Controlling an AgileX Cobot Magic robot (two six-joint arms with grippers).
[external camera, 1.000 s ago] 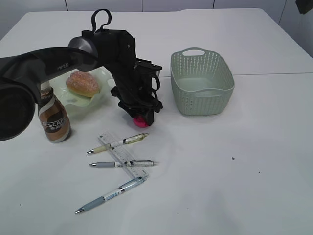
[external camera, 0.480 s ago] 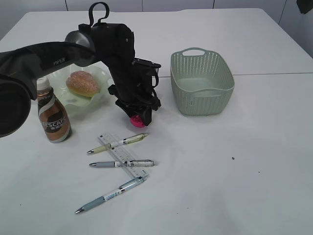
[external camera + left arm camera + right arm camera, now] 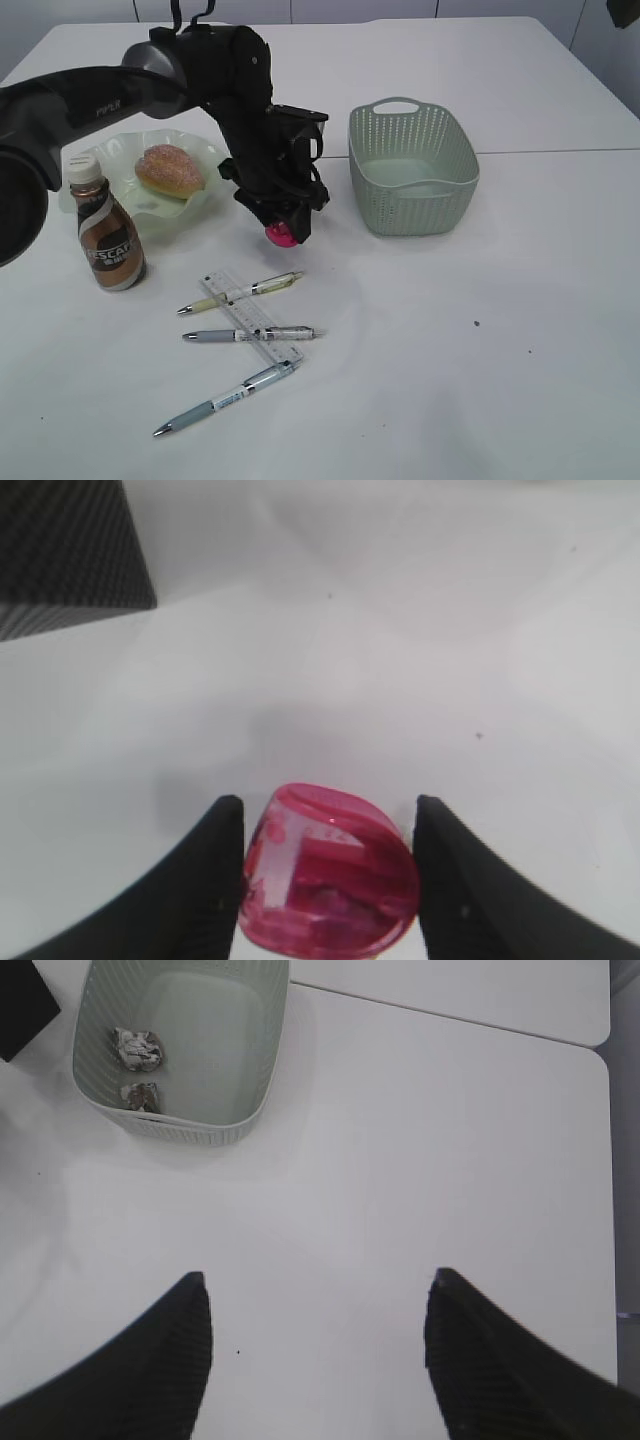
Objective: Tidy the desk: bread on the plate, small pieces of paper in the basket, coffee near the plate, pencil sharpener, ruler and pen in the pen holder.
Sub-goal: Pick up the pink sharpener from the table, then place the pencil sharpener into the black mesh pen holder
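sharpener (image 3: 328,870): pink translucent plastic, rounded blob shape, pinched between left gripper (image 3: 330,880) fingers, up off the desk (image 3: 480,330), just left of the basket (image 3: 413,168); bottom edge cut off in wrist view; long axis hard to tell
left gripper: clamped on the sharpener, black curved fingers (image 3: 205,880) touching both sides; in the exterior view the arm body hides most of the jaws
holder (image 3: 65,555): black mesh, only a corner visible at top left of left wrist view; hidden behind the arm in the exterior view
basket: pale green, oval, perforated walls, loop handles; two crumpled paper bits (image 3: 137,1048) inside, near left end
right gripper (image 3: 320,1360): jaws spread wide, nothing between, over bare desk near the basket; not visible in the exterior view
bread (image 3: 170,168): oval bun, sugar-speckled, on plate (image 3: 205,152), left of the basket
plate: translucent green, ruffled rim, right edge hidden by arm
coffee (image 3: 108,238): brown bottle, white cap, upright, just front-left of plate
ruler (image 3: 255,318): clear, long axis diagonal, front-left of the basket, lying under two pens
pens (image 3: 240,292): three, lying flat, tips pointing left
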